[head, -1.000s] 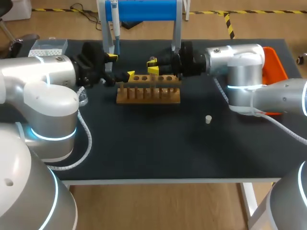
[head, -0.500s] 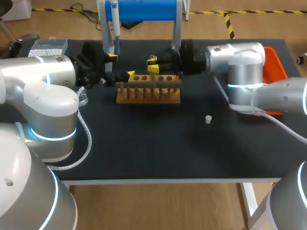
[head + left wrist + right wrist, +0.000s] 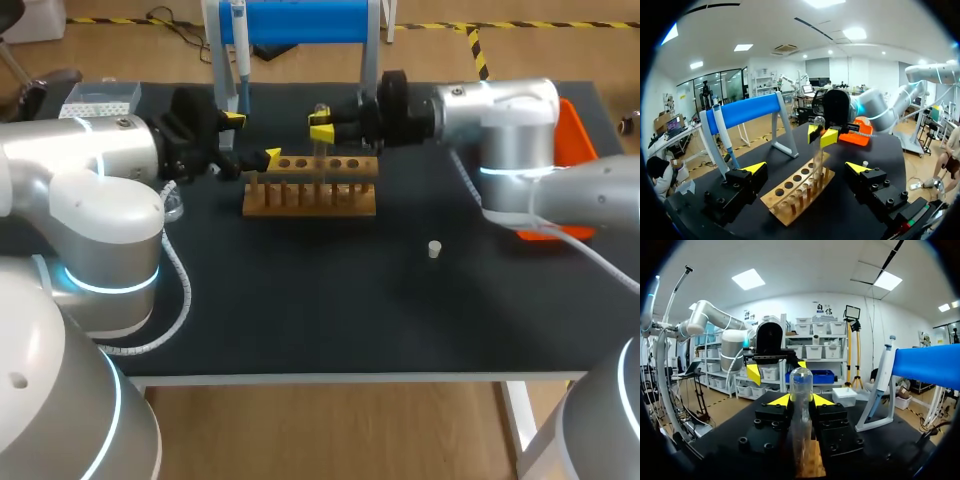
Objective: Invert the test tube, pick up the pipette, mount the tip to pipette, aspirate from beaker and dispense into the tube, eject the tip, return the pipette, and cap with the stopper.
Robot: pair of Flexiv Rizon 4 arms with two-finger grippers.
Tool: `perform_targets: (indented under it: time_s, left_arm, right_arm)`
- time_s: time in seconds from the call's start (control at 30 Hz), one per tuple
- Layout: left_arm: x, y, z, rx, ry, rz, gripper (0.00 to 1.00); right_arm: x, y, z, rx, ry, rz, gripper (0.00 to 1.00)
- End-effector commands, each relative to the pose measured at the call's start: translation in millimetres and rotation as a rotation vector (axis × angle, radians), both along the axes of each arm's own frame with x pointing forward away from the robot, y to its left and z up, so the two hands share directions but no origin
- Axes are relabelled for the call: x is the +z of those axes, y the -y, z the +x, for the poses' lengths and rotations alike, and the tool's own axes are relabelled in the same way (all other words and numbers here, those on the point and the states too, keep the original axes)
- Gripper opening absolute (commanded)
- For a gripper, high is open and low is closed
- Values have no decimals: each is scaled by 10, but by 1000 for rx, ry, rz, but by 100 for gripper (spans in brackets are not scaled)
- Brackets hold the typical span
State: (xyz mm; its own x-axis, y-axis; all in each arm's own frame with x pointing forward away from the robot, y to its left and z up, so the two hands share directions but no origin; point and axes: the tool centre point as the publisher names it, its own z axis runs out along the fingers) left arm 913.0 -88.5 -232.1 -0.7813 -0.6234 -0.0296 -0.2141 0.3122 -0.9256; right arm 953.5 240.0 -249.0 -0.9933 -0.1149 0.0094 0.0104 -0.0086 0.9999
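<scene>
A clear test tube (image 3: 320, 142) stands upright with its rounded end up, and my right gripper (image 3: 321, 125) is shut on it above the wooden rack (image 3: 310, 195). In the right wrist view the tube (image 3: 801, 415) sits between the yellow fingertips, its lower end down at the rack (image 3: 810, 465). My left gripper (image 3: 252, 138) stays open at the rack's left end; its own view shows the rack (image 3: 790, 200) between its wide-spread fingers (image 3: 755, 167) and the tube (image 3: 817, 150) ahead. The pipette (image 3: 238, 50) hangs on the blue stand. A small white stopper (image 3: 434, 249) lies to the rack's right.
A tip box (image 3: 98, 98) sits at the back left corner. A glass beaker (image 3: 172, 208) shows beside my left arm. An orange tray (image 3: 572, 130) lies behind my right arm. The blue pipette stand (image 3: 300, 22) rises behind the rack.
My right gripper has risen with the test tube, drawing it up out of the rack. The left arm has not moved.
</scene>
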Motion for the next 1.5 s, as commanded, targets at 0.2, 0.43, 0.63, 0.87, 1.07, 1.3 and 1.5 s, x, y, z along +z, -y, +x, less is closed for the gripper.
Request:
perform_targets:
  time_s: [0.2,0.43,0.63,0.87,1.07,1.3,1.5]
  left_arm:
    - [-16,2,7,-2,2,-4,100]
    - [-16,2,7,-2,2,-4,100]
    - [-16,2,7,-2,2,-4,100]
    - [-16,2,7,-2,2,-4,100]
    - [-16,2,7,-2,2,-4,100]
    - [-16,2,7,-2,2,-4,100]
    - [-16,2,7,-2,2,-4,100]
  right_arm:
    - [183,30,-59,0,2,1,0]
    - [292,39,-95,7,15,4,0]
    - [354,49,-119,8,23,-2,0]
    - [463,87,-144,-1,14,-11,0]
    - [571,130,-219,-2,-8,-19,0]
    - [652,202,-298,-23,-40,-27,0]
    - [652,202,-298,-23,-40,-27,0]
